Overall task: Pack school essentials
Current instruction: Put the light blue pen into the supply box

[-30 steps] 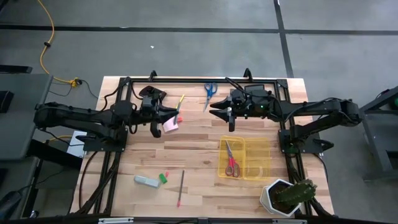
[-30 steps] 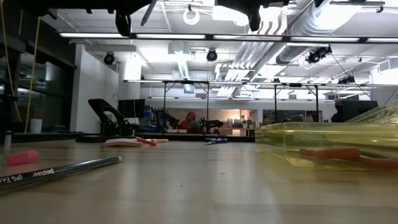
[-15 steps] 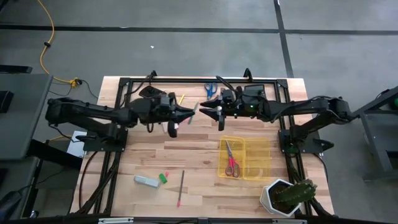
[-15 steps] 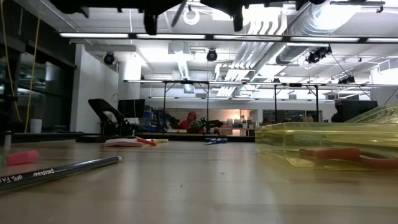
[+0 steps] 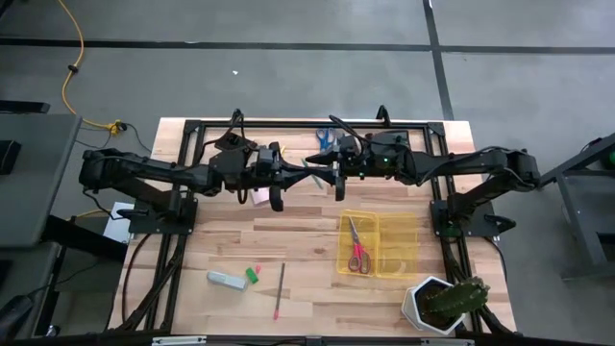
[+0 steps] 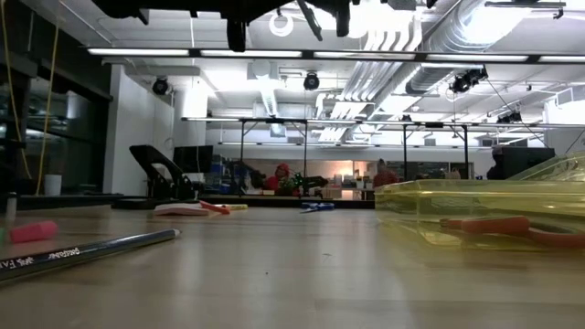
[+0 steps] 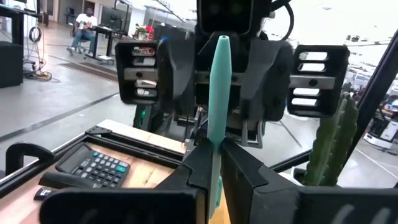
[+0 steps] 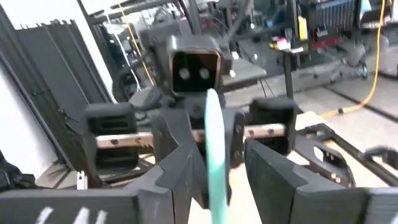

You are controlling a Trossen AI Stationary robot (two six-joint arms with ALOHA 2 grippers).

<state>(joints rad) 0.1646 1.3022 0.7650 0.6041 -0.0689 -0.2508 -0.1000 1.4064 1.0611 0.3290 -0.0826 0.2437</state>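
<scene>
Wooden table (image 5: 307,252): yellow tray (image 5: 404,252) holds red-handled scissors (image 5: 356,247). Above the table, far side of the tray, the two grippers meet tip to tip. Left gripper (image 7: 212,163) is clenched on teal pen (image 7: 217,112). Right gripper (image 8: 221,158) has its fingers spread on either side of the pen, not closed. Blue-handled scissors (image 5: 322,140) lie beyond them.

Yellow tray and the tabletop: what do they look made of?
Tray: likely clear yellow plastic, glossy; the red scissors inside show through its wall in the low view. Tabletop: apparently wood, light butcher-block planks with visible seams and a smooth finish.
</scene>
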